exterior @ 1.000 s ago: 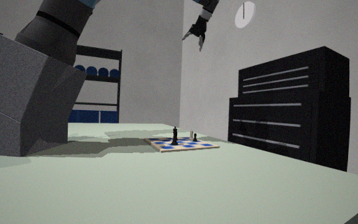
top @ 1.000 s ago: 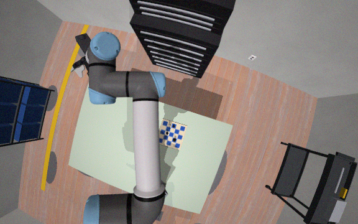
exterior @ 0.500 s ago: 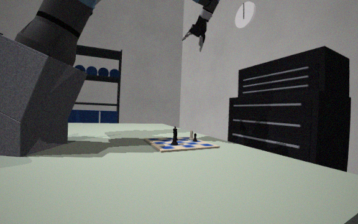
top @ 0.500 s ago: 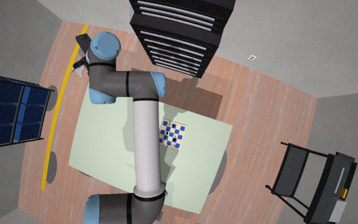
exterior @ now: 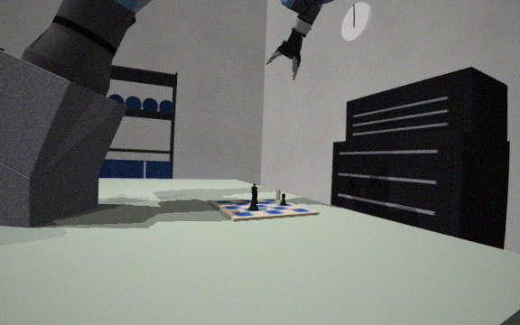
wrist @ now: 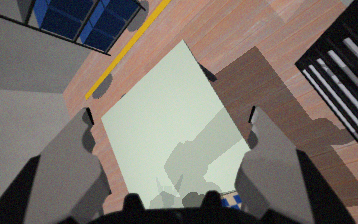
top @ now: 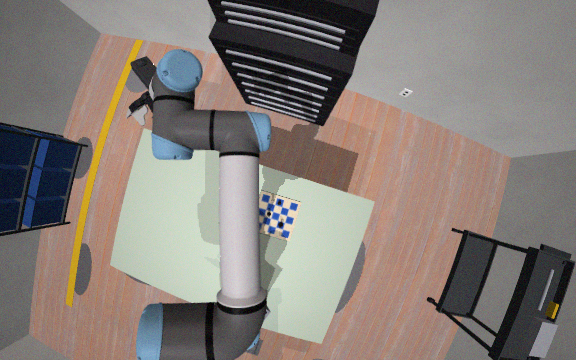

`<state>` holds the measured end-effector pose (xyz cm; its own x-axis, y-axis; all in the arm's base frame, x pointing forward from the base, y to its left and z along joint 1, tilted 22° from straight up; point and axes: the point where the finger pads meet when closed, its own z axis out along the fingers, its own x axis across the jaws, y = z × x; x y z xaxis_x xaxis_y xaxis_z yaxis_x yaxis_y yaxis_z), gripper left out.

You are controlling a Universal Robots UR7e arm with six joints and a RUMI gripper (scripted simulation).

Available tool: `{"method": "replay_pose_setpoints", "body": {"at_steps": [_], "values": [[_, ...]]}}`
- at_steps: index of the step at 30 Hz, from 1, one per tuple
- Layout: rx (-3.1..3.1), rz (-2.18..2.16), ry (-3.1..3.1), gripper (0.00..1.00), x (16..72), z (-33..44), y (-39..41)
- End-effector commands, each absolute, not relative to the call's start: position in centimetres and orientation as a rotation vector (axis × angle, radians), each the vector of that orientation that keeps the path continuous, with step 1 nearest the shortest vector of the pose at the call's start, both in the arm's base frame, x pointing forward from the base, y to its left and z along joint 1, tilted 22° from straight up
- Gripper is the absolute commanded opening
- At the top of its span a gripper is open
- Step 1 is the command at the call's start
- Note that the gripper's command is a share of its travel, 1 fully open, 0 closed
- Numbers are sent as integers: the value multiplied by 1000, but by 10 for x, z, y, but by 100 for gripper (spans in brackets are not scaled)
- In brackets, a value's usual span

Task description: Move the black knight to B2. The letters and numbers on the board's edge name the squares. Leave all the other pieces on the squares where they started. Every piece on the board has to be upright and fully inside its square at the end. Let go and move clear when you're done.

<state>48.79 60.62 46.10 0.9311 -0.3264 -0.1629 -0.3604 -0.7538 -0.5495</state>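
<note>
While the pale green table (exterior: 287, 271) is stretching out in front, the small chessboard (exterior: 246, 218) is lying on its far half. A tall black piece (exterior: 254, 198) is standing nearest on it, a shorter black piece (exterior: 283, 199) behind, a pale piece (exterior: 278, 195) at the back edge; which one is the black knight, I cannot tell. High above, the gripper (exterior: 285, 60) is hanging spread wide, gripping nothing, well apart from the board. Beyond, the black drawer cabinet (exterior: 422, 153) is lining the wall.

A tall black metal drawer cabinet (top: 288, 55) stands at twelve o'clock of the pale green table (top: 168, 220). A blue-binned shelf rack (top: 74, 185) sits at nine, a grey wheeled cart (top: 518, 295) at four, and a yellow floor stripe (top: 99, 165) runs between rack and table.
</note>
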Motion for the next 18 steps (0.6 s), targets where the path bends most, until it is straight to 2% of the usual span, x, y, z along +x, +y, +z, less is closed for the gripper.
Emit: {"method": "replay_pose_setpoints", "body": {"at_steps": [1,18], "values": [[-2538,54,425,100,504,443,597],[-2778,35,46,100,575,341,532]]}}
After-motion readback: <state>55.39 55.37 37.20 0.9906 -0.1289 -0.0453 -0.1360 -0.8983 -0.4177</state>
